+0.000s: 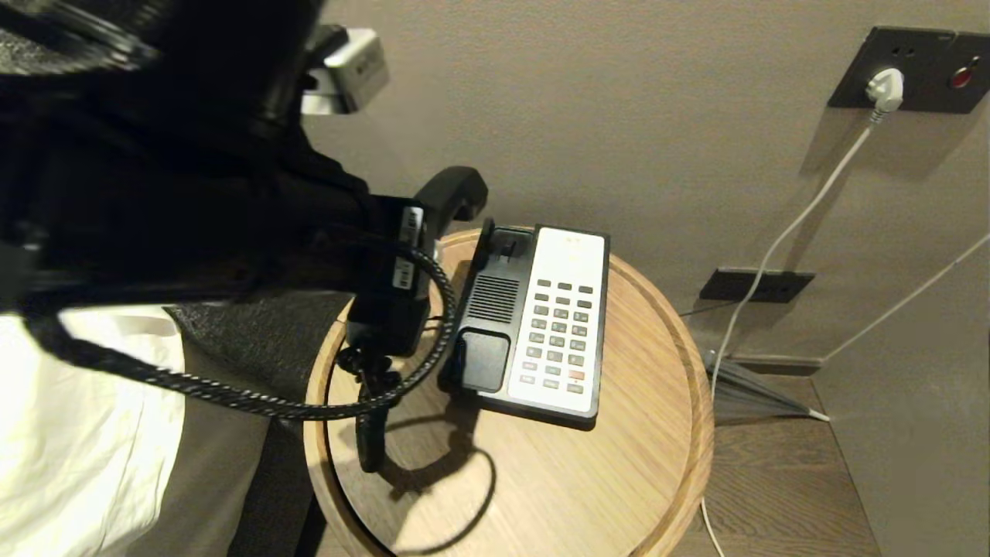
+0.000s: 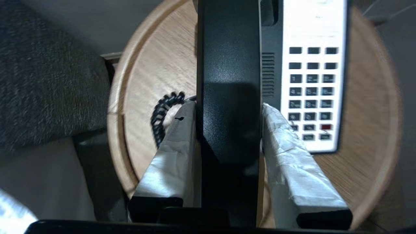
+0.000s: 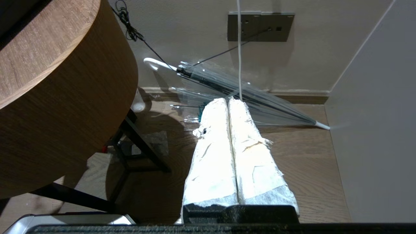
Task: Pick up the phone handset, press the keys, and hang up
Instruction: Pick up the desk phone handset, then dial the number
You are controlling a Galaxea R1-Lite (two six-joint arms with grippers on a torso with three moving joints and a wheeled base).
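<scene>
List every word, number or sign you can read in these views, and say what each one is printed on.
No text reads clearly enough to quote.
Phone base: key markings and faint print on the white panel, too blurred to read.
Left gripper, shut on the phone handset: two white stickers on its body, print too small to read.
Wall socket panel: a red mark, nothing legible.
Right gripper: no markings.

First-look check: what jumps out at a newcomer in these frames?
The left gripper, clamped on the black phone handset and holding it up off the cradle, to the left of the phone base on the round wooden table. The coiled cord dangles from the handset onto the tabletop. The right gripper hangs shut beside the table, over the floor near a clear umbrella.
</scene>
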